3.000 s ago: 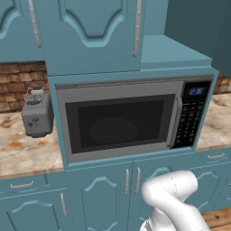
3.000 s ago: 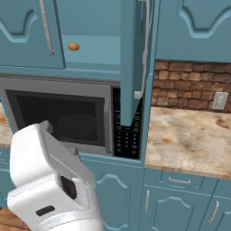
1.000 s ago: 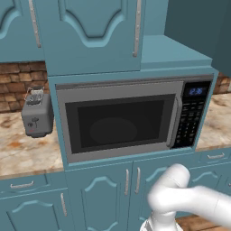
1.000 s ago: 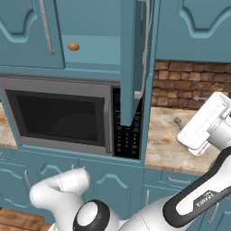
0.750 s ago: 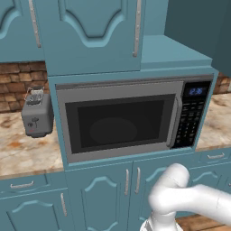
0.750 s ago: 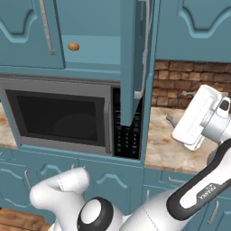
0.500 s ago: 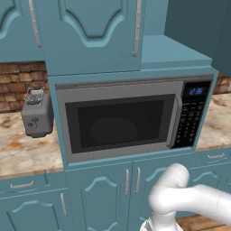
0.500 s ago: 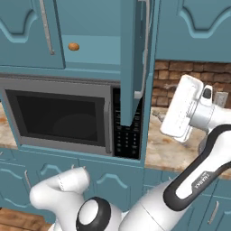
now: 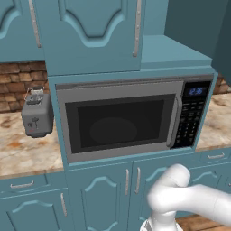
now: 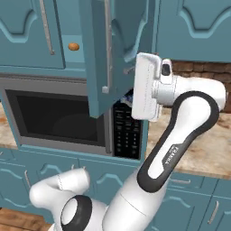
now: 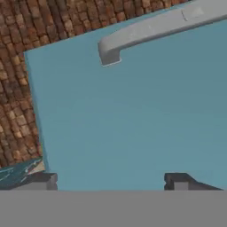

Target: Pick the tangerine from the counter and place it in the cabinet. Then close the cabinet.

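My tool (image 11: 110, 179) now sits right up against the outer face of the open cabinet door (image 11: 133, 111), its two fingertips (image 11: 42, 181) standing well apart at the bottom of my hand view with nothing between them, so I read it as released and not grasping. A second ago the hand was off to the right over the table (image 10: 198, 149), clear of the door; since then I have swung it left and up, and in the right base view the white hand block now presses flat against the door's lower right edge. Just beyond the fingertips is plain teal panel, and farther up that face runs the silver bar handle (image 11: 155, 29). Past the door's edge I see brick wall (image 11: 17, 88). Beyond the door, inside the cabinet (image 10: 81, 49), the tangerine (image 10: 73, 46) rests on the shelf, well to the left of my tool, where it lay three seconds ago. Below it the microwave (image 10: 58, 117) is unchanged. In the left base view the toaster (image 9: 37, 117) has not moved.
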Tool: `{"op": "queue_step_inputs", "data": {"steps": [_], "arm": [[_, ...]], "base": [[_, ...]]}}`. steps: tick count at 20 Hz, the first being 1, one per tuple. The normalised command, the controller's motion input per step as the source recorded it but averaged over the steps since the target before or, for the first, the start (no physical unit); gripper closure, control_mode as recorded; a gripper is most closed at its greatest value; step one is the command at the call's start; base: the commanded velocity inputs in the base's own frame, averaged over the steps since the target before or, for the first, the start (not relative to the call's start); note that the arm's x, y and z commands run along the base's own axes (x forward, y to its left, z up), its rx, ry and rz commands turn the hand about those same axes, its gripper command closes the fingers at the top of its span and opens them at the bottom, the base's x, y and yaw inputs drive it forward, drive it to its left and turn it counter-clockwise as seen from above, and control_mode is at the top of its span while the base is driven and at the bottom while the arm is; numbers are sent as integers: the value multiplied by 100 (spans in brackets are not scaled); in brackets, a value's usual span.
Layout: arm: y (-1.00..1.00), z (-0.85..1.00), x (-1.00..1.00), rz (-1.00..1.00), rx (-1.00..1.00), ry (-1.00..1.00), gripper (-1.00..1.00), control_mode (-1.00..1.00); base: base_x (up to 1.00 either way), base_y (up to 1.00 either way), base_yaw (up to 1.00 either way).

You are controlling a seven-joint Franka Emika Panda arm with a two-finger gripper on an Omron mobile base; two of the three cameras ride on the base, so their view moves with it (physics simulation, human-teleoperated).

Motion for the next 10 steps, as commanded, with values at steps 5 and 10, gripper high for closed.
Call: {"op": "queue_step_inputs", "data": {"steps": [5,10], "arm": [[100,75,-29,1,-25,-36,-100,-100],[85,14,17,-8,-23,-26,-100,-100]], "base": [[0,0,0],[0,0,0]]}}
